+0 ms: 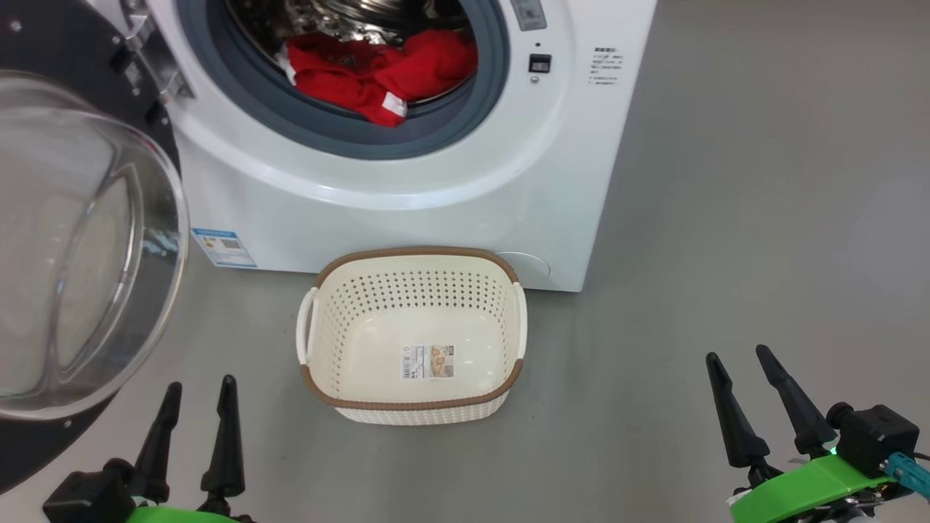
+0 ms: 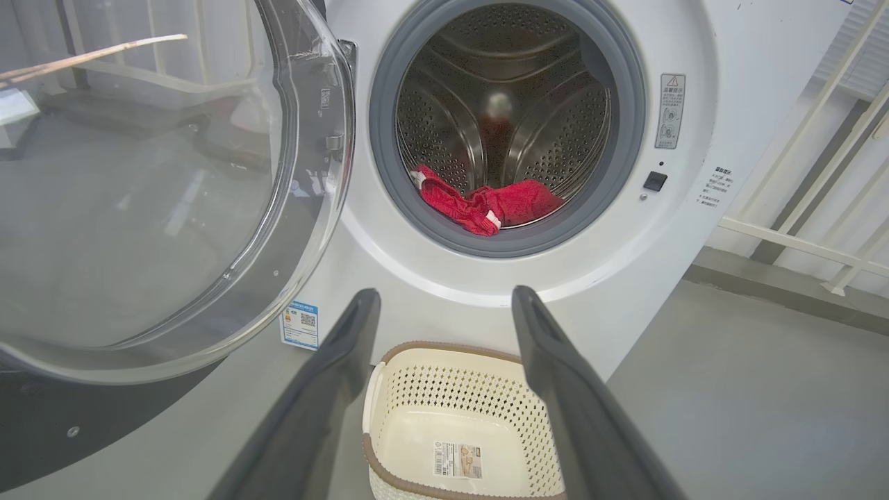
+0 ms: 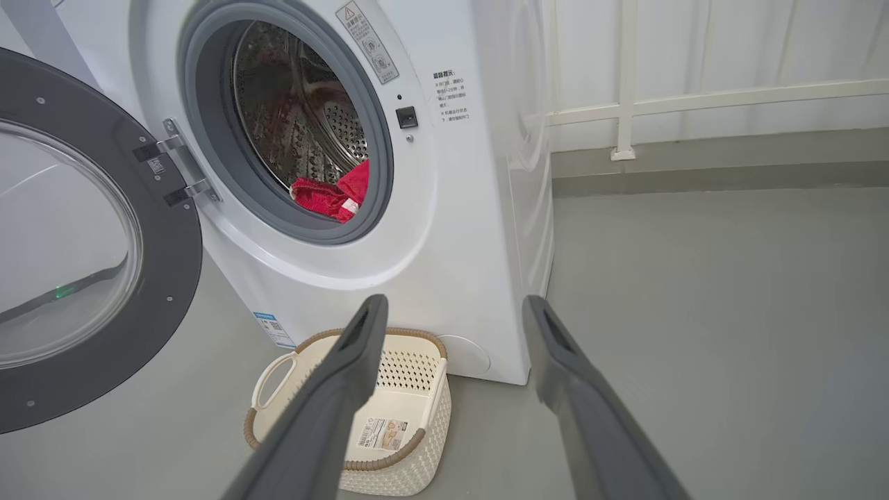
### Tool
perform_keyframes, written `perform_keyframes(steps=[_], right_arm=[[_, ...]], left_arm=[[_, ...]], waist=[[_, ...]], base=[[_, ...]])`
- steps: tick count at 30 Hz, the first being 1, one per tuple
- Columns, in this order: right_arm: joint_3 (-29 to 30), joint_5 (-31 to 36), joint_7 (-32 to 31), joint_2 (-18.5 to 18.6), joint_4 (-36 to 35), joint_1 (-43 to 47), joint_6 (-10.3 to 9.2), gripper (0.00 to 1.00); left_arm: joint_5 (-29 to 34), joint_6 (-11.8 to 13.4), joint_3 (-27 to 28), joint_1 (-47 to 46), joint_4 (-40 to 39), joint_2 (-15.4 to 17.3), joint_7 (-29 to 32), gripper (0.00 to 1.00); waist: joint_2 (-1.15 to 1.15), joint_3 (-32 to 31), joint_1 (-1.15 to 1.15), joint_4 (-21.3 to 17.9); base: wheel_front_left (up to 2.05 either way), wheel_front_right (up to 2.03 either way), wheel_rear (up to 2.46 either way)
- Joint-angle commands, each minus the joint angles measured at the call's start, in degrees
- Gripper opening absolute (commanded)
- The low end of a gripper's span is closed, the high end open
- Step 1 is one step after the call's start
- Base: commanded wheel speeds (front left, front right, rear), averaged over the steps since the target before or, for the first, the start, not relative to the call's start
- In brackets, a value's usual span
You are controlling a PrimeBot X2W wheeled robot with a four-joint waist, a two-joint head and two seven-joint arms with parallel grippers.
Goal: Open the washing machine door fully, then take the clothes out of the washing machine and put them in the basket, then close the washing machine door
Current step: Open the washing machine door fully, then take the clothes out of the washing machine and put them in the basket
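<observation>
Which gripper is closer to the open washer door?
Left. The left gripper sits just beside the lower rim of the door; the right gripper is far off, past the basket.

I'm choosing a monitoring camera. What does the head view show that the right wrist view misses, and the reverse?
Head view adds: the left pincer, open. Right wrist view adds: a white railing past the washing machine, and the machine's side panel. Both share: the open washing machine door, the red clothes in the drum, the basket on the floor, the open right pincer.
</observation>
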State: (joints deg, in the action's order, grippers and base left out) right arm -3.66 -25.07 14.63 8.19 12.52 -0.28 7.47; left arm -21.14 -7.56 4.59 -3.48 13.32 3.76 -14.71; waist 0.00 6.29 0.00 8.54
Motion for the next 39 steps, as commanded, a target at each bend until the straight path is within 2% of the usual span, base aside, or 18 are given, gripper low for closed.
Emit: perform_keyframes(steps=[1,24,39], right_arm=[[-0.69,-0.19,0.37,0.45,-1.61,-0.52,0.02,1.00],[1.43,-0.16,0.37,-0.16,-2.20,-0.21,0.02,1.00],[2.50,0.01,0.37,-0.30,-2.31,0.70,0.02,1.00]], left_arm=[[-0.38,0.08,1.26,-0.26,-1.74,1.55,-0.29,1.00],[-2.78,0.08,-5.37,0.90,-3.00,2.41,-0.29,1.00],[-2.89,0.08,-6.55,0.25,-3.07,2.67,-0.29,1.00]], waist=[[0.00,-0.07,0.00,-1.02],[0.00,0.05,0.00,-9.63],[0.00,-0.10,0.00,-10.52]], base=[[0.00,0.00,0.00],[0.00,0.00,0.00],[0.00,0.00,0.00]])
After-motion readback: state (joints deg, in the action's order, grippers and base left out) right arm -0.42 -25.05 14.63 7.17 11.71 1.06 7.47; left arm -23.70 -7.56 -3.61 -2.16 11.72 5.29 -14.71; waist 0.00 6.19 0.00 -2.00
